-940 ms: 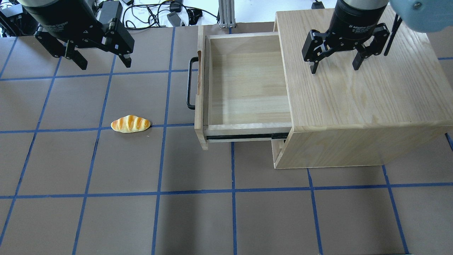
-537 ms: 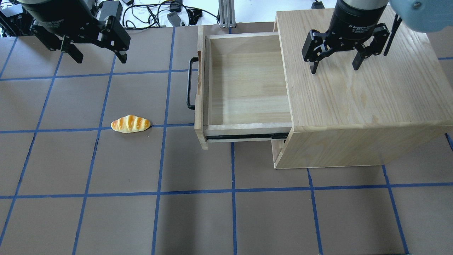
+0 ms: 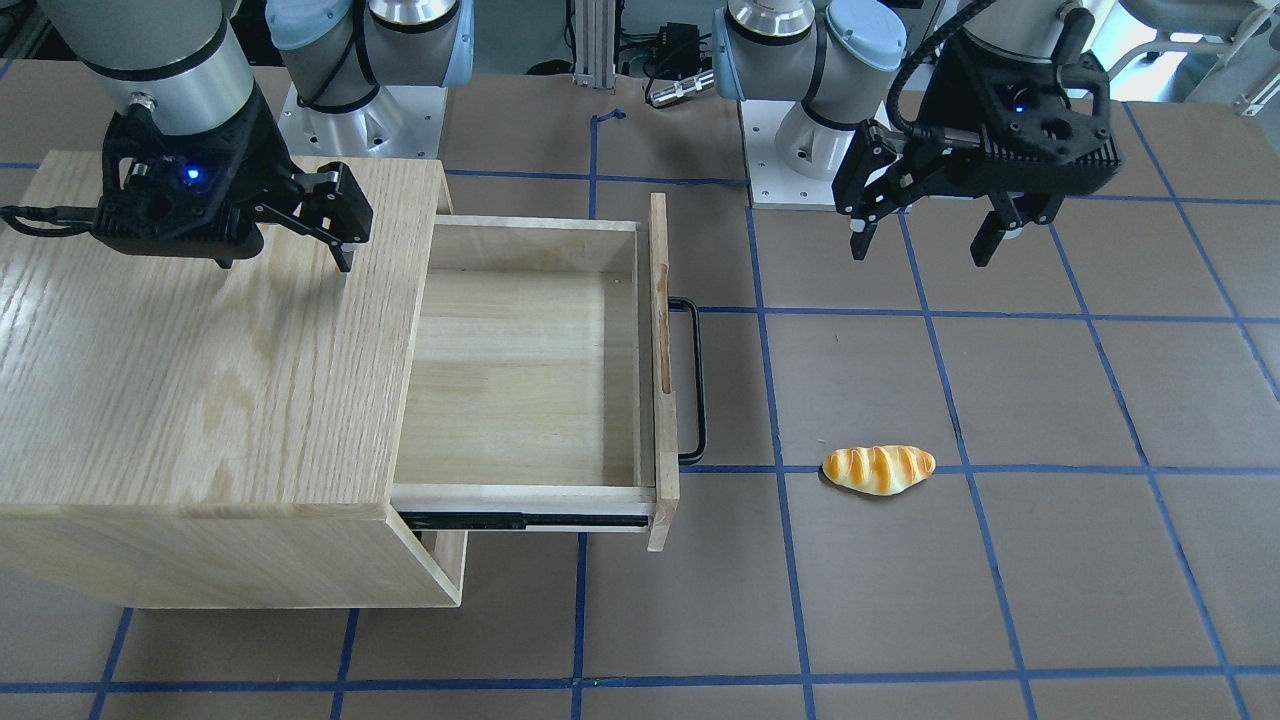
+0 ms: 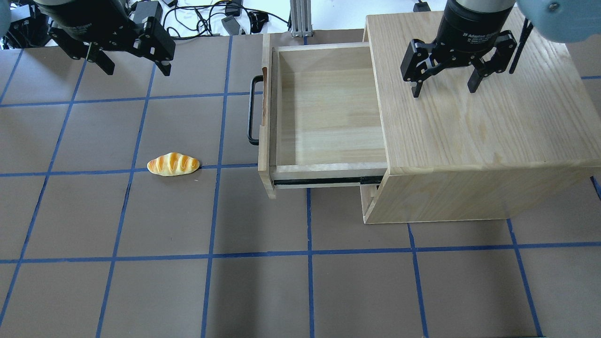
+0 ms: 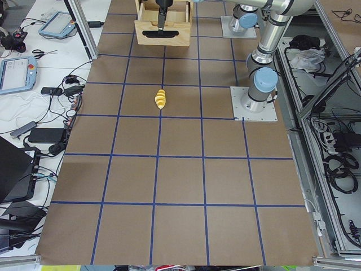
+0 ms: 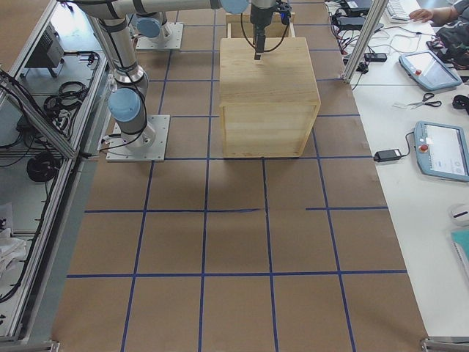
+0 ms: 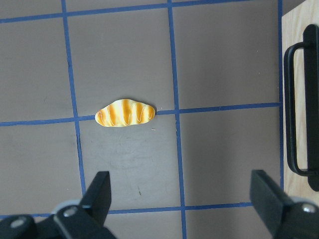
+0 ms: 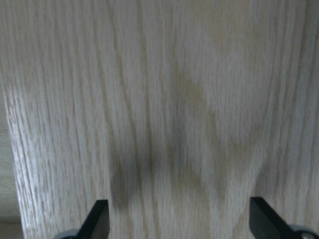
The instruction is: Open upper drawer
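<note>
The upper drawer (image 4: 328,112) is a shallow pale-wood box, pulled far out of the cabinet (image 4: 469,136), and nothing lies in it. Its black bar handle (image 4: 252,110) faces left, and a black slide rail shows along its near side. The drawer also shows in the front-facing view (image 3: 530,380), and the handle shows at the right edge of the left wrist view (image 7: 291,109). My left gripper (image 4: 137,70) is open and empty above the table, well left of the handle. My right gripper (image 4: 444,91) is open and empty just above the cabinet top.
A toy bread roll (image 4: 173,164) lies on the brown table left of the drawer, also in the left wrist view (image 7: 125,114). Cables and power bricks (image 4: 225,19) lie past the table's far edge. A lower part of the cabinet shows under the open drawer.
My left gripper has moved back toward the far edge, away from the drawer handle, and stays open. The right gripper, drawer and bread roll have not moved.
</note>
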Action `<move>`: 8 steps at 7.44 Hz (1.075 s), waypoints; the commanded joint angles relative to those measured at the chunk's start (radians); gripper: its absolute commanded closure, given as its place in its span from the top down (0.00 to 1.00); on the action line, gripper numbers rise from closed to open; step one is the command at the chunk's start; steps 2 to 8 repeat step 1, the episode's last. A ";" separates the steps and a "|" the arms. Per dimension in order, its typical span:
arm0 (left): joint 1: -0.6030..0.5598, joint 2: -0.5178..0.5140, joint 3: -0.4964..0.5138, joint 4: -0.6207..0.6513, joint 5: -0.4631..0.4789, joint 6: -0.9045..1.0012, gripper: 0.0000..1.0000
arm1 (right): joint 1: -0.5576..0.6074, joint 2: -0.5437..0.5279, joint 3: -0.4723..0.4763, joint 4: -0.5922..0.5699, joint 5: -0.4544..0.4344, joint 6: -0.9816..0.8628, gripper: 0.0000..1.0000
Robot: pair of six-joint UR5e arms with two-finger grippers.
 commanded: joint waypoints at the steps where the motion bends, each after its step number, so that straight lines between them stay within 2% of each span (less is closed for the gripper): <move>1: 0.000 -0.001 -0.017 0.015 -0.001 0.001 1.00 | 0.000 0.000 0.000 0.000 0.000 -0.001 1.00; 8: 0.000 -0.001 -0.017 0.015 -0.001 0.001 1.00 | 0.000 0.000 0.000 0.000 0.000 -0.001 1.00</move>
